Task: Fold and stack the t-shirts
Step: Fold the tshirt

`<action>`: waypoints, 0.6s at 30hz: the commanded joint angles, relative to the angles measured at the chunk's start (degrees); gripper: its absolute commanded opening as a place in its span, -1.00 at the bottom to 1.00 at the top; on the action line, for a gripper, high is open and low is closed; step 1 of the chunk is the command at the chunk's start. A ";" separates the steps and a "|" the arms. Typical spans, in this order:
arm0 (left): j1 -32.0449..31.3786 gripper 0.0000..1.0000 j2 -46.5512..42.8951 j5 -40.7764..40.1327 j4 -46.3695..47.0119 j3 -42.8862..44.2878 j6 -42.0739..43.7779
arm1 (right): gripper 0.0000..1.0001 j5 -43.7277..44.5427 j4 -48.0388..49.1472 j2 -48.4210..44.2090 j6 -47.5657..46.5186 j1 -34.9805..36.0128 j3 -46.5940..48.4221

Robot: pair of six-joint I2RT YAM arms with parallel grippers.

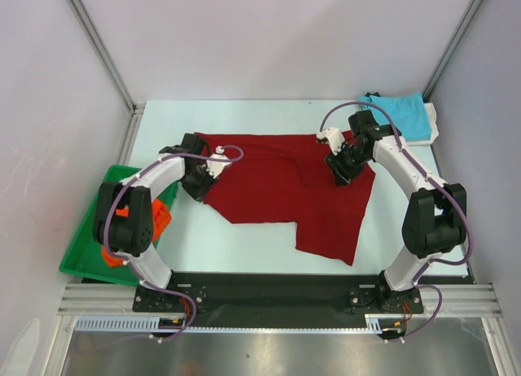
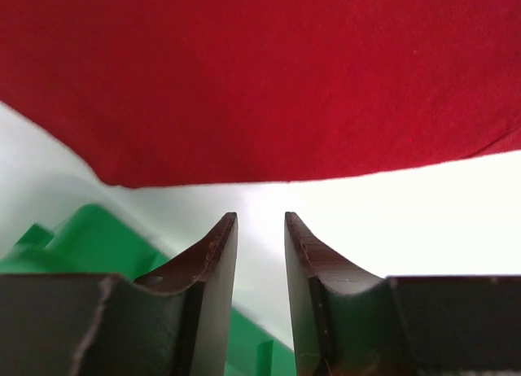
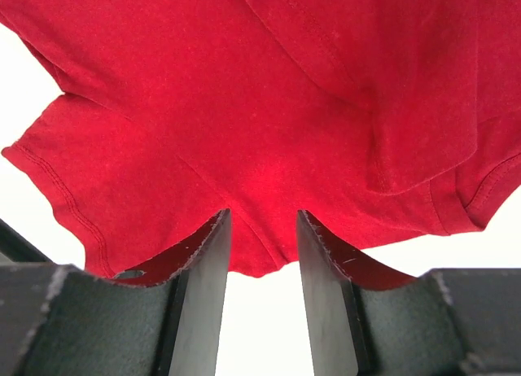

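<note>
Nearest the arm bases, left of the dark red t-shirt (image 1: 285,189), the green tray (image 1: 81,258) holds the bright orange t-shirt (image 1: 163,217), partly hidden by the left arm (image 1: 155,181). The red shirt lies spread on the counter (image 1: 244,246) between the two arms, one flap reaching toward the bases on its right side. The step in hand looks like the first fold of this shirt, with the whole task already under way, since the turquoise shirt is folded and lies on a white item. The left jaws sit at the shirt's left edge, narrowly parted and empty. In the left wrist view the red hem lies just beyond their tips, apart from them, with bare counter between. The right jaws hover over the shirt's right part, moderately parted. A lobe of red cloth reaches in between their tips, though I cannot tell whether they touch it. The next move probably calls for the left jaws to advance onto the hem, and for both to pinch cloth before lifting together. Beyond the red shirt's far right corner lies the turquoise t-shirt (image 1: 399,115), folded flat behind the right arm (image 1: 407,168).
</note>
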 commanded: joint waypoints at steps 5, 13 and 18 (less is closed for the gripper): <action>-0.03 -0.38 4.98 4.93 0.53 1.98 -2.00 | -0.14 0.59 -0.03 0.15 -0.87 -0.30 2.87; -0.03 -0.42 7.71 6.43 1.23 3.82 -4.81 | -0.13 -0.02 -0.29 2.25 -1.40 -0.65 4.45; -0.03 -0.35 9.11 6.34 0.97 4.97 -5.61 | -0.14 -0.90 -0.56 3.14 -1.66 -2.14 4.90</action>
